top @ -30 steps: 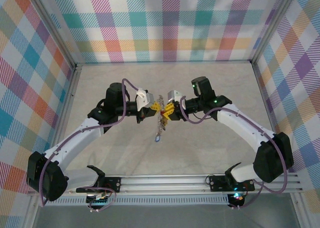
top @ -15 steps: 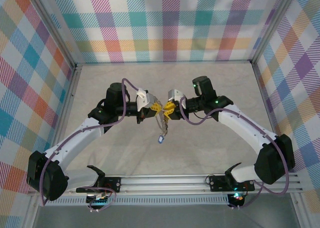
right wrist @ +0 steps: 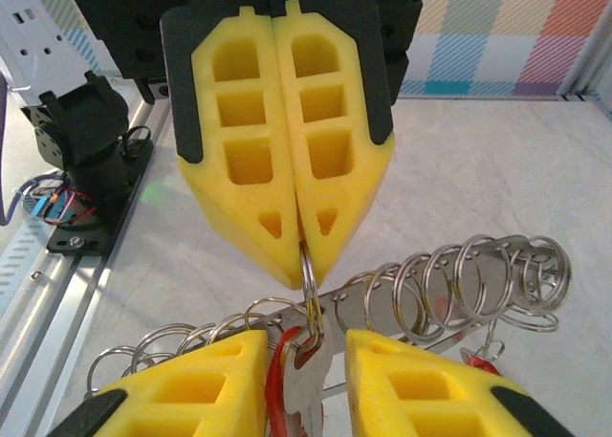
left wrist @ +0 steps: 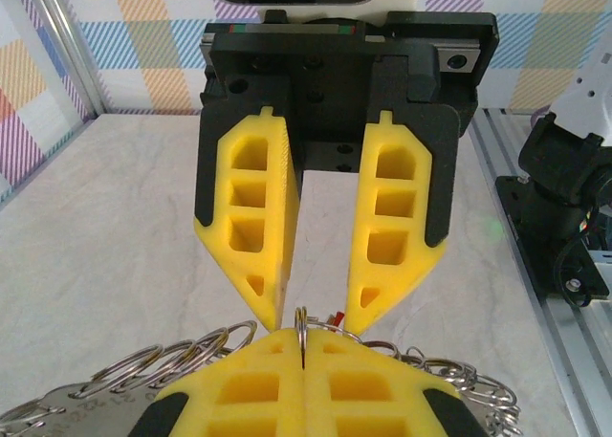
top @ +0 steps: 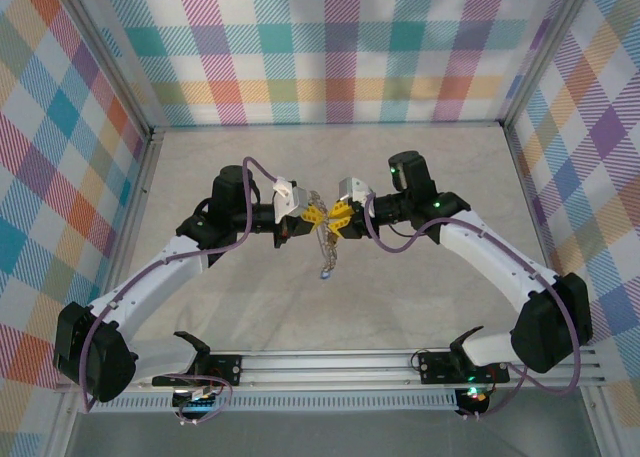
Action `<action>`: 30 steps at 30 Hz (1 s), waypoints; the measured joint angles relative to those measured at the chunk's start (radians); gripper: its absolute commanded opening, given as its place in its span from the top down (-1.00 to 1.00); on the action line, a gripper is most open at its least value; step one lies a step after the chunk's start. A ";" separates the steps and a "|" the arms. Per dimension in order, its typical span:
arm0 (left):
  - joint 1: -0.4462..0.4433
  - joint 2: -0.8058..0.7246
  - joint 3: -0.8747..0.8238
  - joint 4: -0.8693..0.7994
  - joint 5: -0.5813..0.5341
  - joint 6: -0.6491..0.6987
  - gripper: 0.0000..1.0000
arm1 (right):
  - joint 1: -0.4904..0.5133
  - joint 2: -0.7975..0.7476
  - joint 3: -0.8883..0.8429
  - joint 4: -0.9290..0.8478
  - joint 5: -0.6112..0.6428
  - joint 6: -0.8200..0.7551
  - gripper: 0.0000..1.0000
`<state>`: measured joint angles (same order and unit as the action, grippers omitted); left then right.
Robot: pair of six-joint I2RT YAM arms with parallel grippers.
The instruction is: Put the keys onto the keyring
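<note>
My left gripper (top: 311,217) (left wrist: 302,334) is shut on a thin metal split ring (right wrist: 308,270), the keyring, held upright over the table's middle. Facing it tip to tip, my right gripper (top: 338,217) (right wrist: 306,343) stands open, its fingers (right wrist: 196,384) on either side of a silver key with a red tag (right wrist: 283,391) that hangs at the ring's lower end. In the left wrist view the right gripper (left wrist: 320,311) shows open just beyond the ring (left wrist: 302,324). A bundle of keys with a blue tag (top: 326,274) dangles below both grippers.
A flat metal strip (right wrist: 382,298) carrying several split rings (right wrist: 483,274) runs behind the held ring, more rings (left wrist: 143,360) fanning out to the sides. Plaid walls enclose the pale table (top: 431,136). A rail with the arm bases (top: 330,365) lines the near edge.
The dangling bundle with the blue tag has drifted slightly right. The right wrist has edged up and right; the left arm has stayed put, still shut on the ring.
</note>
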<state>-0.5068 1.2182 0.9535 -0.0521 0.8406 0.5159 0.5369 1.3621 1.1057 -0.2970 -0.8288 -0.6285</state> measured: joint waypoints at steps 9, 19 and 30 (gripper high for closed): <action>0.000 0.017 0.000 0.003 0.019 -0.004 1.00 | 0.000 0.035 0.001 0.020 -0.050 0.005 0.67; -0.002 0.026 0.000 0.029 0.025 -0.026 1.00 | 0.000 0.051 0.002 0.053 -0.068 0.029 0.92; -0.006 0.026 0.073 -0.270 -0.079 0.134 0.54 | 0.014 0.051 0.039 -0.101 0.025 -0.061 1.00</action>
<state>-0.5129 1.2442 1.0267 -0.3225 0.7612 0.6498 0.5510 1.4128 1.1442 -0.3985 -0.8036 -0.6891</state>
